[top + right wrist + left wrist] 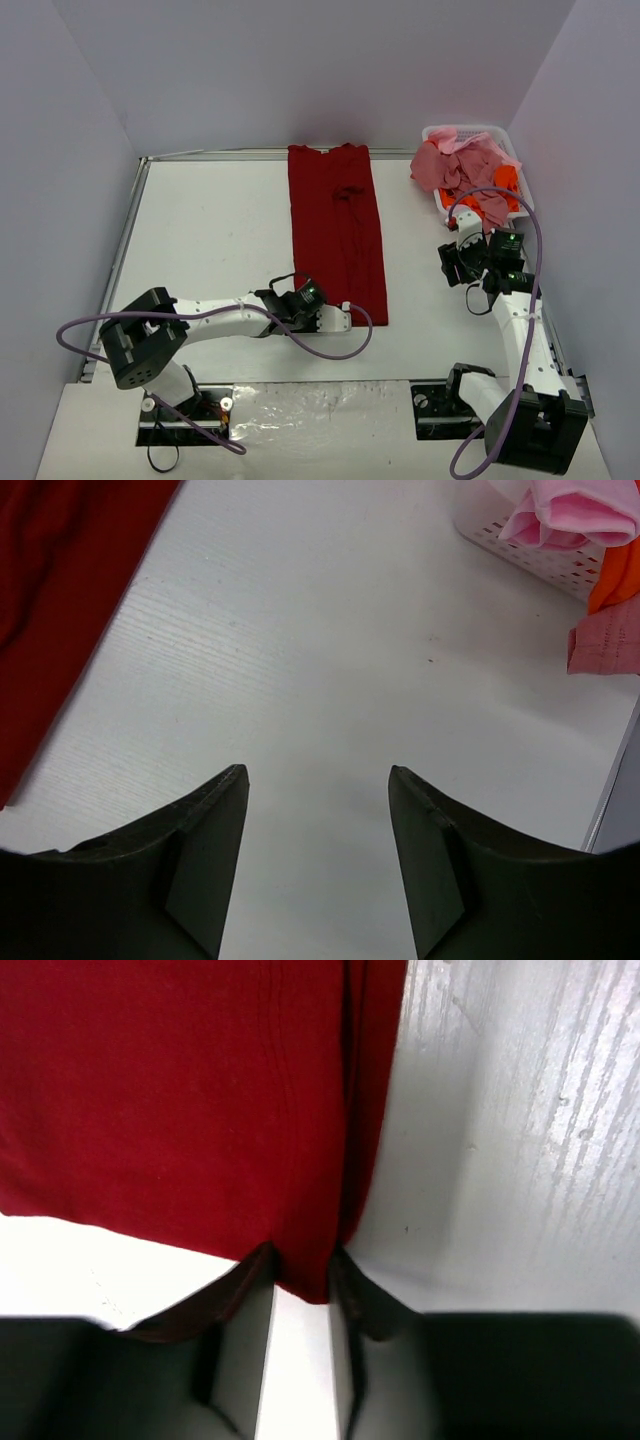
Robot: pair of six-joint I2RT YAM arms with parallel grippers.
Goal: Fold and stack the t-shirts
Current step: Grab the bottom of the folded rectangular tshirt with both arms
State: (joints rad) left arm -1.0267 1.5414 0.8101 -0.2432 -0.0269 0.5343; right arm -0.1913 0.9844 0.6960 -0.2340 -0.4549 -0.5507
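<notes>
The top view looks down from high at the near edge over the whole white table (220,230). The left wrist view sits very close at the near hem of the long dark red cloth t-shirt (180,1100). The right wrist view, farther off, shares that shirt's edge and the white plastic basket (510,545) with the top view

White arm links (215,318), black joint housings (140,350), looping purple cables (338,356), dark wedge-shaped fingers (200,875), perhaps green wrist lights (510,240).

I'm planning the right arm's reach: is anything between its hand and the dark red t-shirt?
Nothing visible does: only bare table lies between the open right hand and the dark red t-shirt.
</notes>
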